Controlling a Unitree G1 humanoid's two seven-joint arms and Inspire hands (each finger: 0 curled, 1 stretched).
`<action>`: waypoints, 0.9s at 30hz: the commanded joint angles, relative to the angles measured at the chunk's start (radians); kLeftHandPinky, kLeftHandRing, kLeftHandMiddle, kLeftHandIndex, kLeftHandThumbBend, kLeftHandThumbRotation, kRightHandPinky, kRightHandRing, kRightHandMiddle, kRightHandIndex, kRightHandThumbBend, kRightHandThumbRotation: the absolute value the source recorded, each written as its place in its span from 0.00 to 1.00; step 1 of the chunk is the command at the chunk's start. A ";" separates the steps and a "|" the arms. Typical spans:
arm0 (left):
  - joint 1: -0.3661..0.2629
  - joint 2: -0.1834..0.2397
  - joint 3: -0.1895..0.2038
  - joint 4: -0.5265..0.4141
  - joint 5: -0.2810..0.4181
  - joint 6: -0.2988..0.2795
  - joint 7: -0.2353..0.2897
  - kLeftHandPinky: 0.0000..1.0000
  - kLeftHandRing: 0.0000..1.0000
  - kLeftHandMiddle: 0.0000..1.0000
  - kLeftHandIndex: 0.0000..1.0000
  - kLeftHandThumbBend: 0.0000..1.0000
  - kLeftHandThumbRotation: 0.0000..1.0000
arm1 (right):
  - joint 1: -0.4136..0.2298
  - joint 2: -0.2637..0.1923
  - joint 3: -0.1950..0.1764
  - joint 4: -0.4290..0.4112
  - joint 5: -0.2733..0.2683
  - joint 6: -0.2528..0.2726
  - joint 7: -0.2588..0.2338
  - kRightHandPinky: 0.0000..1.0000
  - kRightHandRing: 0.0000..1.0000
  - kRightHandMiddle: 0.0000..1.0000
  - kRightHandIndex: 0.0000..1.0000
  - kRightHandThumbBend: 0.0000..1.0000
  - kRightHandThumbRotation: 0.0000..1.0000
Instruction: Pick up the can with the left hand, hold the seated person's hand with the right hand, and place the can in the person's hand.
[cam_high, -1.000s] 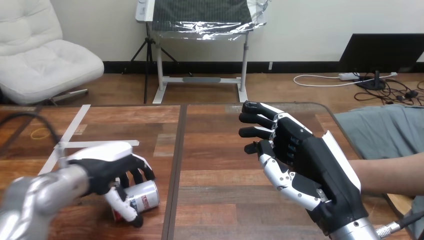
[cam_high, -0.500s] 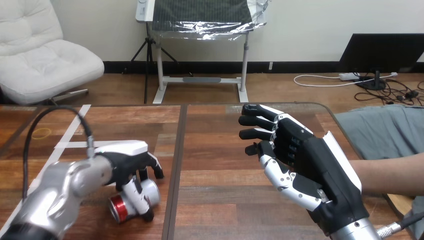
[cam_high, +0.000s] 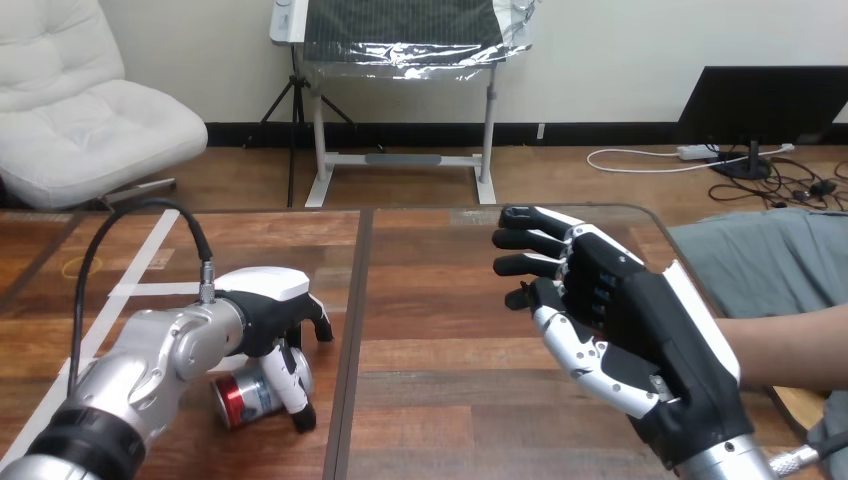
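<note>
No lettering, number or sign can be read on the can (cam_high: 250, 392) or anything else

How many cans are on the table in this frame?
1. The can lies on its side at the table's near left, inside the left hand's curled fingers. No others visible.

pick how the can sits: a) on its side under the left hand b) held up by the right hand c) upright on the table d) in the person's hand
a: the can lies on its side on the table, with the left hand curled over it.
</note>
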 joint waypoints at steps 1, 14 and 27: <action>-0.029 -0.023 -0.055 0.108 0.046 0.003 0.082 0.45 0.55 0.64 0.76 0.86 0.19 | -0.035 -0.013 -0.013 -0.039 0.015 -0.013 0.007 0.61 0.73 0.78 0.79 0.17 0.00; -0.015 0.004 -0.099 0.160 0.060 -0.073 0.242 0.37 0.46 0.55 0.63 0.81 0.07 | -0.031 -0.021 -0.018 -0.039 0.038 -0.015 0.010 0.61 0.72 0.76 0.78 0.19 0.00; -0.003 0.023 -0.088 0.189 0.019 -0.132 0.319 0.34 0.42 0.49 0.48 0.74 0.00 | -0.038 -0.026 -0.018 -0.032 0.044 -0.012 0.011 0.62 0.71 0.75 0.76 0.20 0.00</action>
